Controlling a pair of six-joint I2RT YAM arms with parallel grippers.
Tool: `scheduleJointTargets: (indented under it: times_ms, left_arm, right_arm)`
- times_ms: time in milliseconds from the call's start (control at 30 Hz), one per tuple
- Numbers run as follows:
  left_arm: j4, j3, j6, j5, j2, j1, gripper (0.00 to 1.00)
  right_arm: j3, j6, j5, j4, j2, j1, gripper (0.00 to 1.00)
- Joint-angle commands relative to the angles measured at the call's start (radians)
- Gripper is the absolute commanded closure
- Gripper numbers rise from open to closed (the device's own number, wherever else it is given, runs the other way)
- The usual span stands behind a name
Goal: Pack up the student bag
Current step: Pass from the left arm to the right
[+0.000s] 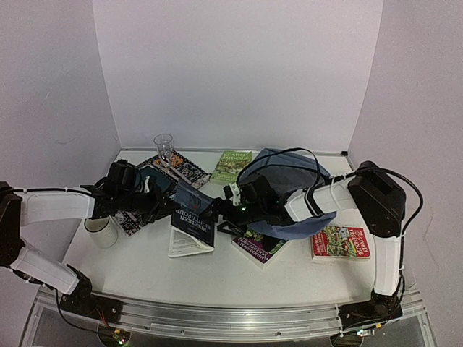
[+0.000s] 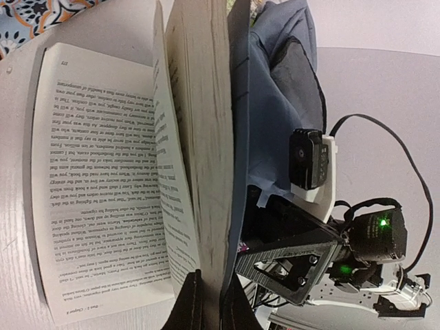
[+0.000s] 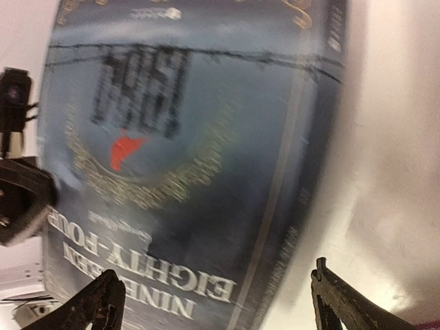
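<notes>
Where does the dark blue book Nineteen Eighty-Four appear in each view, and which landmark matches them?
Top external: the dark blue book stands open at centre.
Left wrist: centre, page edges toward the camera, one page spread left.
Right wrist: its cover fills the frame.
Landmark: the student bag, right of the book in the top and left wrist views.

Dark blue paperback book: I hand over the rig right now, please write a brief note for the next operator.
Left hand: shut on the dark blue paperback book, whose loose pages hang open.
Right hand: open, fingers either side of the book's cover, no grip.
Large grey-blue fabric backpack: right of centre on the white table, under the right arm.
Done: book gripped, near the bag.
Left: put it into the bag; a green book and a red book lie outside too.
</notes>
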Motion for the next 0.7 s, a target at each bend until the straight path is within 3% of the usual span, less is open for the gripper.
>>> scheduleJointTargets:
  times_ms: [0, 433, 567, 667]
  left_arm:
    - [0.207, 0.001, -0.025, 0.099, -0.071, 0.000, 1.00]
    - [0.320, -0.038, -0.047, 0.158, -0.140, 0.000, 1.00]
    - [0.326, -0.070, -0.070, 0.168, -0.119, 0.000, 1.00]
    - [0.328, -0.072, -0.068, 0.179, -0.103, 0.000, 1.00]
  right_arm:
    - [0.029, 0.059, -0.075, 0.148, 0.017, -0.012, 0.07]
    - [0.105, 0.136, -0.165, 0.326, 0.125, -0.037, 0.10]
    - [0.112, 0.168, -0.198, 0.414, 0.147, -0.039, 0.21]
    - [0.105, 0.174, -0.208, 0.465, 0.141, -0.041, 0.36]
